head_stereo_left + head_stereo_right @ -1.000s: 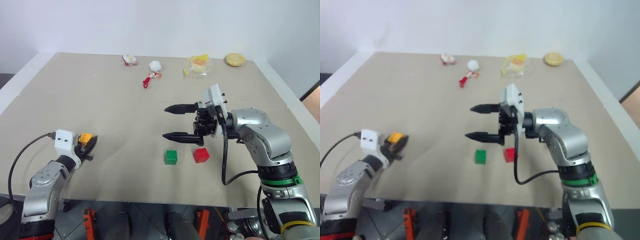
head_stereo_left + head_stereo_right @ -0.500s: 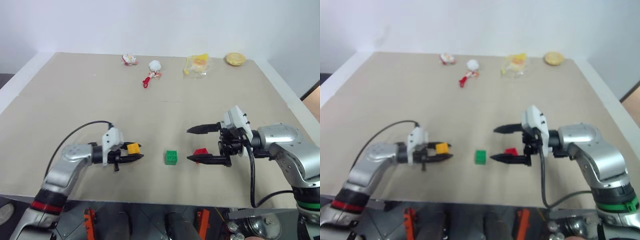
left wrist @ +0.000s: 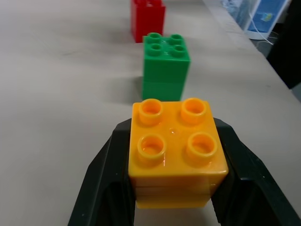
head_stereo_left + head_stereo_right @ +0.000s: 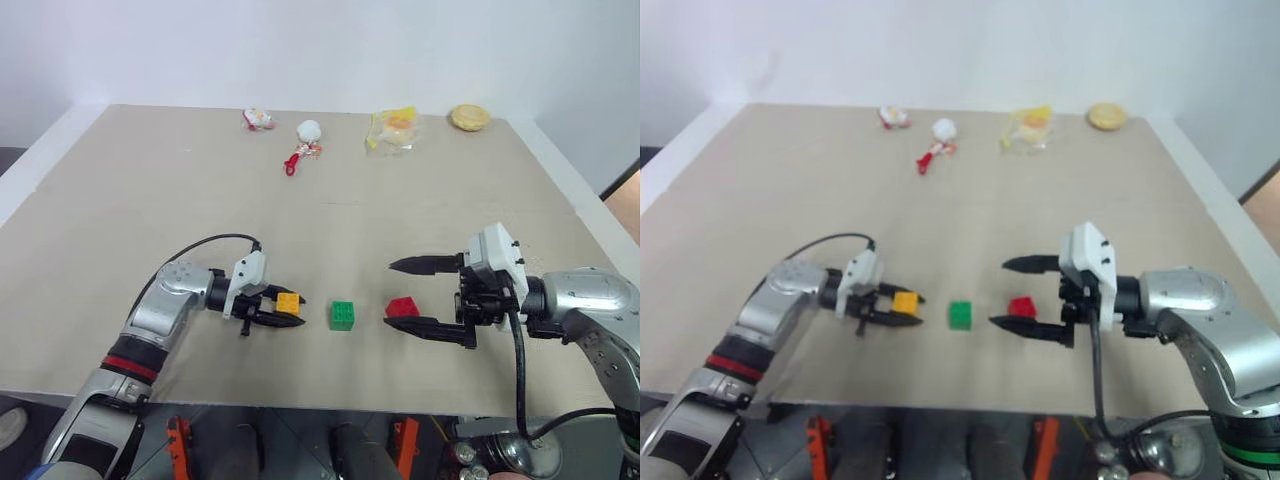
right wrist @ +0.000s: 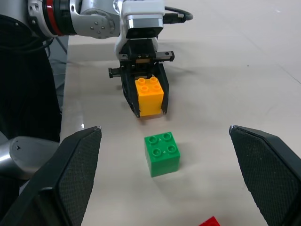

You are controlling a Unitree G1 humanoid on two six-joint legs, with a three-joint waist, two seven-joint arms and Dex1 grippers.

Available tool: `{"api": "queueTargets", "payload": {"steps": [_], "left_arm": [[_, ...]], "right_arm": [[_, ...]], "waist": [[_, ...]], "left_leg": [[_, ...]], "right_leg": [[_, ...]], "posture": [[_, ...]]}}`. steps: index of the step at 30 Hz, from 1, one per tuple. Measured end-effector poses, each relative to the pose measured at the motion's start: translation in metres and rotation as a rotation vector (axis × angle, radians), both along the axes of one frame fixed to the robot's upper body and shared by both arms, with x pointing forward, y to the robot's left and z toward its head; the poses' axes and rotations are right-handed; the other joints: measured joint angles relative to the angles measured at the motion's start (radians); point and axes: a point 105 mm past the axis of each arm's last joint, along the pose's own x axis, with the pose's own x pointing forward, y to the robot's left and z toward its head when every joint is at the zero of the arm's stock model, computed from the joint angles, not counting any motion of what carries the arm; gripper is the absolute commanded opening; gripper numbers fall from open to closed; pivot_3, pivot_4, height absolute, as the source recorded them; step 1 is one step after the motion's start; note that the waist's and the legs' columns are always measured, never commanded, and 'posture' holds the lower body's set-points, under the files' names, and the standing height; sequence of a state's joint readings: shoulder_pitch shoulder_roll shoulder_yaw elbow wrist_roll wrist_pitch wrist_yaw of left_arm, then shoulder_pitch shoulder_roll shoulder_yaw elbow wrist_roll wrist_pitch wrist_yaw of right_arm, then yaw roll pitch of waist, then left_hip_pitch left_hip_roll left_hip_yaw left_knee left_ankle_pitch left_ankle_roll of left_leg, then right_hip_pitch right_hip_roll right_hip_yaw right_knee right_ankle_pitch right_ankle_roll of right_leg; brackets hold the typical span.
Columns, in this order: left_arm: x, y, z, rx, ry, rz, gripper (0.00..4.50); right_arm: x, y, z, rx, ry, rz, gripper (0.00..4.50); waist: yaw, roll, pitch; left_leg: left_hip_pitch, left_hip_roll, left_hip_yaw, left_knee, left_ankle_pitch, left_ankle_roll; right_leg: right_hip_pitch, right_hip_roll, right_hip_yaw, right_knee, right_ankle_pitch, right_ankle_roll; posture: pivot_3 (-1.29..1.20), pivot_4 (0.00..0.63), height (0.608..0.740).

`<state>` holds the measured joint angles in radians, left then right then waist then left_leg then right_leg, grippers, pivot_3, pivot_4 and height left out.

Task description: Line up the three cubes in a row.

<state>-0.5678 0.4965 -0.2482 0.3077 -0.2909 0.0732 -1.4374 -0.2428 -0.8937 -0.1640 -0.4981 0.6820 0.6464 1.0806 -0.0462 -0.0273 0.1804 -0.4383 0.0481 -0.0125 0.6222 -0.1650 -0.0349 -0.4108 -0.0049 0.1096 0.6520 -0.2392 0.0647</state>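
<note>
The yellow-orange cube is now found just left of the green cube, near the front of the surface; a second ago it was held further to the left. It is gripped on its two sides by the left tool, whose black fingers are clamped against it, studs up. Whether the cube rests on the surface or hangs just above it cannot be told. A small gap is left between it and the green cube.

The green cube and the red cube are seen in the same places as before, standing apart on the surface, so that the three cubes lie roughly along one line from left to right.

The right tool is drawn back to the right compared with a second ago, when it hovered above the green and red cubes. It is spread wide and nothing is held in it; its near finger lies just beside the red cube, its far finger well apart from it.

At the far edge of the surface lie a few small wrapped items and a round yellow bun-like item.
</note>
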Motion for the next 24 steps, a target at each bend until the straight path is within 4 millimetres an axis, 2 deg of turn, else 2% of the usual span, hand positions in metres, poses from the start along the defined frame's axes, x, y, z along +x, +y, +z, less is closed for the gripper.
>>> {"api": "queueTargets", "payload": {"steps": [15, 17, 18, 23, 24], "left_arm": [[0.002, 0.004, -0.012, 0.015, 0.027, 0.014, 1.37], [0.002, 0.004, -0.012, 0.013, 0.027, 0.017, 2.40], [0.002, 0.004, -0.013, 0.014, 0.028, 0.018, 2.56], [0.002, 0.004, -0.014, 0.011, 0.041, 0.017, 4.34], [0.002, 0.004, -0.014, 0.007, 0.043, 0.017, 4.45]], "right_arm": [[0.002, 0.000, 0.002, 0.001, -0.010, -0.012, 4.50], [0.002, 0.000, 0.002, -0.001, -0.010, -0.013, 4.50], [0.002, 0.000, 0.002, -0.001, -0.010, -0.013, 4.50], [0.002, -0.001, 0.002, -0.003, -0.010, -0.014, 4.50], [0.002, -0.001, 0.002, -0.003, -0.010, -0.014, 4.50]], "waist": [[0.000, 0.000, 0.000], [0.000, 0.000, 0.000], [0.000, 0.000, 0.000], [0.000, 0.000, 0.000], [0.000, 0.000, 0.000]], "left_leg": [[0.000, 0.000, 0.000, 0.001, 0.000, 0.000], [0.001, 0.000, 0.000, 0.002, 0.000, 0.000], [0.001, 0.000, 0.000, 0.002, 0.000, 0.000], [0.000, 0.000, 0.000, 0.002, 0.000, 0.000], [0.000, 0.000, 0.000, 0.002, 0.000, 0.000]], "right_leg": [[0.001, 0.000, 0.000, 0.000, 0.001, 0.000], [0.001, 0.000, 0.000, 0.000, 0.001, 0.000], [0.001, 0.000, 0.000, 0.000, 0.001, 0.001], [0.001, 0.000, 0.000, 0.000, 0.001, 0.000], [0.001, 0.000, 0.000, 0.000, 0.001, 0.000]], "posture": [[0.00, 0.150, 0.740], [0.00, 0.150, 0.740], [0.00, 0.150, 0.740], [0.00, 0.150, 0.740], [0.00, 0.150, 0.740]]}}
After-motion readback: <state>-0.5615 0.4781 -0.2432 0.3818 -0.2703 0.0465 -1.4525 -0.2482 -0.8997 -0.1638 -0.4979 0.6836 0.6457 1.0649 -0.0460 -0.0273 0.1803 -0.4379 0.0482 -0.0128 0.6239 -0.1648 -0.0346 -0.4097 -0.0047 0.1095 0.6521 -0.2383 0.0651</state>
